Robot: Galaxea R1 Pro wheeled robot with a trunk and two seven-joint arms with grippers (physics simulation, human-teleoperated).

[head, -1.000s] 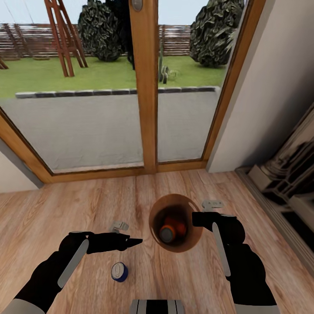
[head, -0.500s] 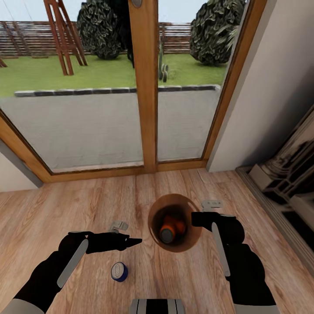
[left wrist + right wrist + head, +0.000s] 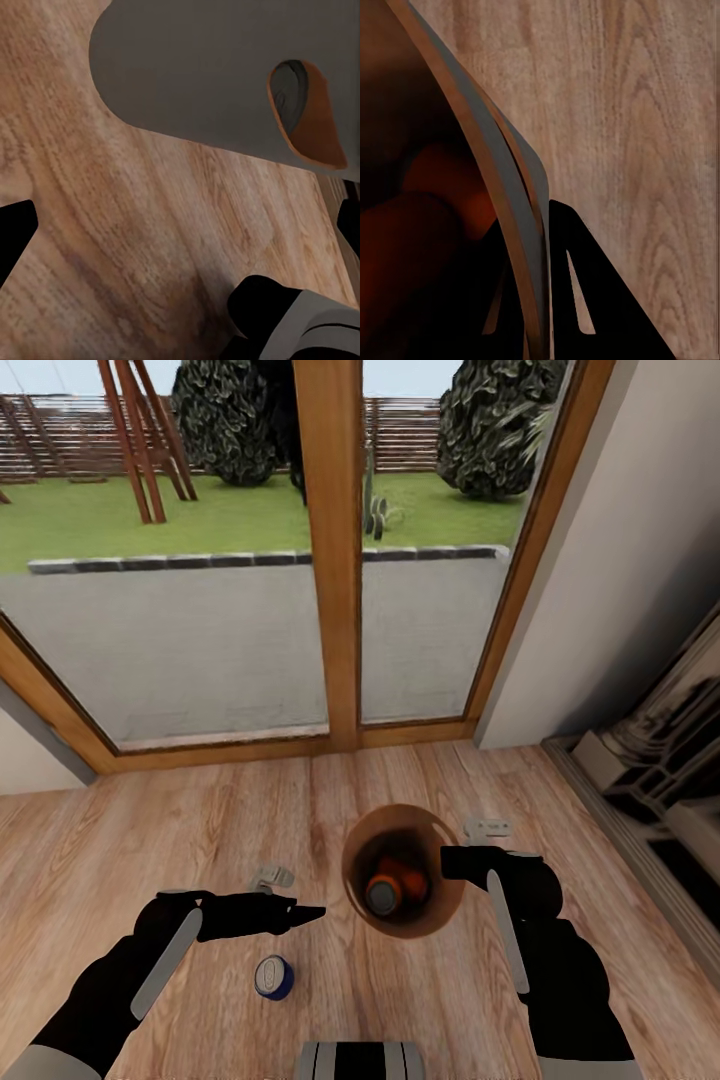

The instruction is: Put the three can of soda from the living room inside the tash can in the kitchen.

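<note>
While two orange cans (image 3: 392, 885) already lie inside the bin (image 3: 440, 920), the blue can (image 3: 272, 977) stands upright on the plank floor (image 3: 150, 830), close in front of my base and well apart from the bin. So I judge the job two-thirds done, with the last can as the step in hand.

The bin hangs above the floor before the glass door (image 3: 330, 560), mouth up. My right gripper (image 3: 447, 862) is at its rim: in the right wrist view the thin wall (image 3: 502, 195) runs between my two fingers, one inside and one outside, so I take it that I am pinching the wall to hold it up, though how tightly the fingers press I cannot tell.

My left gripper (image 3: 305, 912) hangs above the floor between the blue can and the bin, pointing toward the bin and holding nothing. In the left wrist view its dark fingertips (image 3: 15, 232) sit at opposite edges with bare planks between, so it is spread wide.

Next, I think, the left arm must draw back and drop toward the blue can, straddle it with the fingers, close on its body, lift it and carry it over the bin's mouth. The risk I see is knocking the can over on the approach and sending it rolling.
</note>
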